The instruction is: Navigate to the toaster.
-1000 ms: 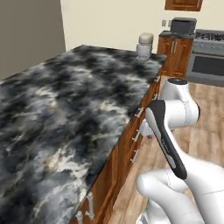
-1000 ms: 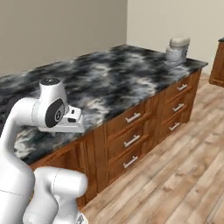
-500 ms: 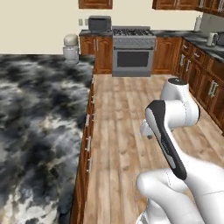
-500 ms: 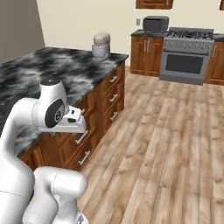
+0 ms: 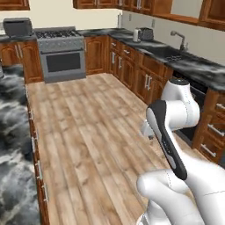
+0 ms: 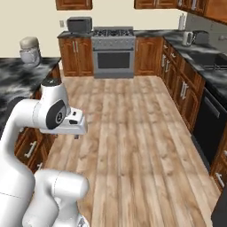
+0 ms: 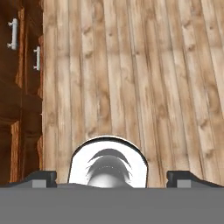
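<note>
Toaster on far right counter, beside pale kettle.

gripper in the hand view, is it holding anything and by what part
Nothing is held. The gripper has its finger tips set wide apart, with a white rounded shape and wooden floor ahead between them.

There was two grey boxy toasters, one steel stove, one pale cylindrical jar, and one pale kettle.
</note>
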